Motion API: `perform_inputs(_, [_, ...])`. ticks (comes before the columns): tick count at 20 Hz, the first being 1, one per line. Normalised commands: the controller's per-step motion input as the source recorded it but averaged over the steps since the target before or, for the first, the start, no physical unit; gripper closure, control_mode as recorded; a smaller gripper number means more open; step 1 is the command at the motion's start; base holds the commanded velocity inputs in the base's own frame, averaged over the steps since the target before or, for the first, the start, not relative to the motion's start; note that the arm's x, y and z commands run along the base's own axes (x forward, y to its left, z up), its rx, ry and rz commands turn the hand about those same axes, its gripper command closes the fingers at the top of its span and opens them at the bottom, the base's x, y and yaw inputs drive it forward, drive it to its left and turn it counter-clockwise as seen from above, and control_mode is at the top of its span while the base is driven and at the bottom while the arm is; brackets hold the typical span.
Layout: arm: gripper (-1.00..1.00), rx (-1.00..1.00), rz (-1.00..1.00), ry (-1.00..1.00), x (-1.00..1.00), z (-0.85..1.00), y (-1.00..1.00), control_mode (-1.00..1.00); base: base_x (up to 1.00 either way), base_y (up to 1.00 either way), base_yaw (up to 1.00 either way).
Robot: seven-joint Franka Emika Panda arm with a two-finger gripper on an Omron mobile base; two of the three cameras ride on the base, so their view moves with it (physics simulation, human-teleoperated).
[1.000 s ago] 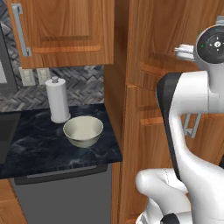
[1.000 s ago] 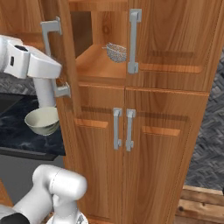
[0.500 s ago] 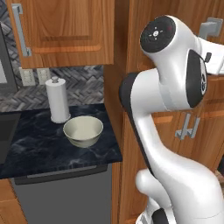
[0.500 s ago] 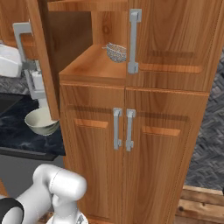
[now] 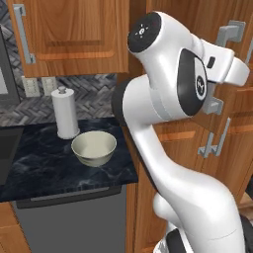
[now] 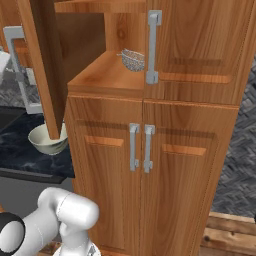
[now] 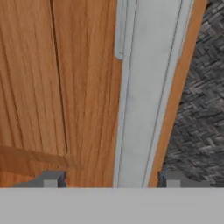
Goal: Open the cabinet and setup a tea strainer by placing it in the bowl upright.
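The cabinet door (image 6: 42, 65) stands swung wide open to the left, its long grey bar handle (image 6: 17, 70) facing outward. In the hand view my gripper (image 7: 111, 180) is open, and the handle (image 7: 148, 96) runs between the two fingertips with nothing gripped. The silver mesh tea strainer (image 6: 132, 59) lies on the exposed wooden shelf, partly behind the neighbouring door's handle (image 6: 152, 47). The cream bowl (image 5: 94, 147) sits on the dark marble counter (image 5: 44, 173), well apart from the gripper and empty.
A paper-towel roll (image 5: 65, 112) stands just behind the bowl. Two lower doors with short grey handles (image 6: 141, 148) sit shut under the shelf. The open door's lower edge hangs over the bowl (image 6: 47, 140) in the right base view. My arm's white body (image 5: 163, 99) blocks much of the left base view.
The door has swung from partly open to wide open. My gripper was shut on the handle and has now let go, with its fingers spread on either side of the bar.
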Motion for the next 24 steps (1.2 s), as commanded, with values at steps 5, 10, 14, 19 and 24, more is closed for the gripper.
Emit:
perform_inputs(5, [-1.00, 0.00, 0.00, 0.00, 0.00, 0.00, 0.21, -1.00, 0.00, 0.00, 0.00])
perform_inputs(10, [-1.00, 0.02, 0.00, 0.00, -0.10, 0.00, 0.15, -1.00, 0.00, 0.00, 0.00])
perform_inputs(14, [-1.00, 0.20, 0.07, 0.07, -0.26, 0.00, 0.01, -1.00, 0.00, 0.00, 0.00])
perform_inputs(19, [-1.00, 0.34, 0.14, 0.08, -0.40, -0.01, -0.10, -1.00, 0.00, 0.00, 0.00])
perform_inputs(24, [-1.00, 0.38, 0.16, 0.10, -0.28, -0.05, -0.23, -1.00, 0.00, 0.00, 0.00])
